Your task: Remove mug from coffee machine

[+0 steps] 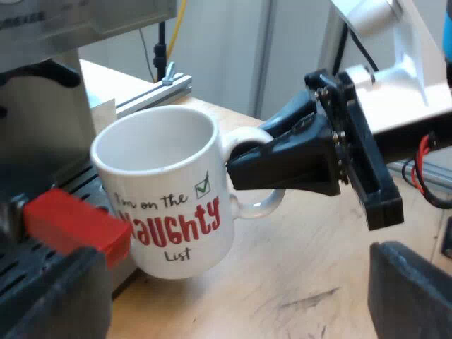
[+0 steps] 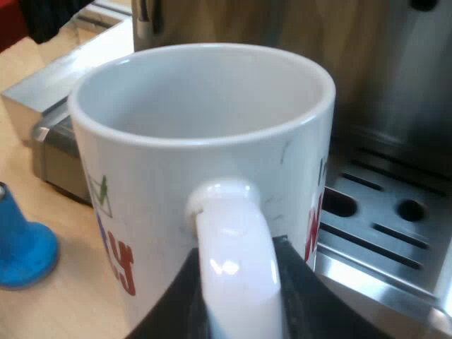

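The carrying-away step seems in hand: my right gripper [image 2: 240, 300] clamps the handle of the white ceramic mug with red lettering [image 1: 166, 191], just beside the steel drip tray [image 2: 381, 212] over the wooden table [image 1: 304, 268], my left gripper [image 1: 240, 282] has its jaws wide apart, and the next move calls for a level, gentle setting-down.

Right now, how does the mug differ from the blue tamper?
The mug is white with red lettering; the tamper is plain blue. The mug is clamped by its handle in the right gripper; the tamper stands free on the wooden table. Both are near the espresso machine's drip tray.
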Robot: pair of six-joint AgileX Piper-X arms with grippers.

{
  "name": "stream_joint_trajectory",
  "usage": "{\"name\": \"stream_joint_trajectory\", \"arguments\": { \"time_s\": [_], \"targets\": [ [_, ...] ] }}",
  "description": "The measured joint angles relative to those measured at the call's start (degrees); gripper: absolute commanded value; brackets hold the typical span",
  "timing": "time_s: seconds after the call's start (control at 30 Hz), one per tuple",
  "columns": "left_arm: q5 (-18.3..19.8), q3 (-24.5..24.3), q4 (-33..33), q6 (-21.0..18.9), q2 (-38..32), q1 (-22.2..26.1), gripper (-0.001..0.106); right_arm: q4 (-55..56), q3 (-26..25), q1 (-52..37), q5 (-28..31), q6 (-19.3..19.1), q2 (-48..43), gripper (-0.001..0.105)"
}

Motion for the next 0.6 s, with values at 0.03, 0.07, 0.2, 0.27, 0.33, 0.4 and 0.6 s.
{"name": "stream_joint_trajectory", "arguments": {
  "time_s": [0.03,0.07,0.2,0.27,0.33,0.4,0.6],
  "targets": [
    [-0.1,-0.3,0.0,-0.5,0.0,-0.4,0.077,2.8,0.0,0.0,0.1,0.4,-2.2,0.000],
    [-0.3,-0.4,0.0,-0.7,0.0,-0.6,0.077,4.2,0.0,0.0,0.2,0.8,-3.4,0.000],
    [-0.6,-1.0,0.0,-3.1,0.0,-0.6,0.077,12.5,0.0,0.0,0.3,3.2,-10.0,0.000],
    [-0.7,-0.9,0.0,-3.1,0.0,-0.6,0.077,15.7,0.0,0.0,0.3,3.7,-12.7,0.000],
    [-1.5,-0.9,0.0,-4.3,0.0,-1.4,0.077,20.5,-0.6,0.0,0.3,3.7,-15.6,0.000],
    [-2.0,-0.9,0.0,-4.5,0.0,-2.6,0.077,23.8,-1.1,0.0,0.3,3.7,-17.7,0.000],
    [-4.6,-0.9,0.0,-4.6,0.0,-6.1,0.077,31.6,-2.5,0.0,3.2,8.5,-21.3,0.000]
  ]
}}
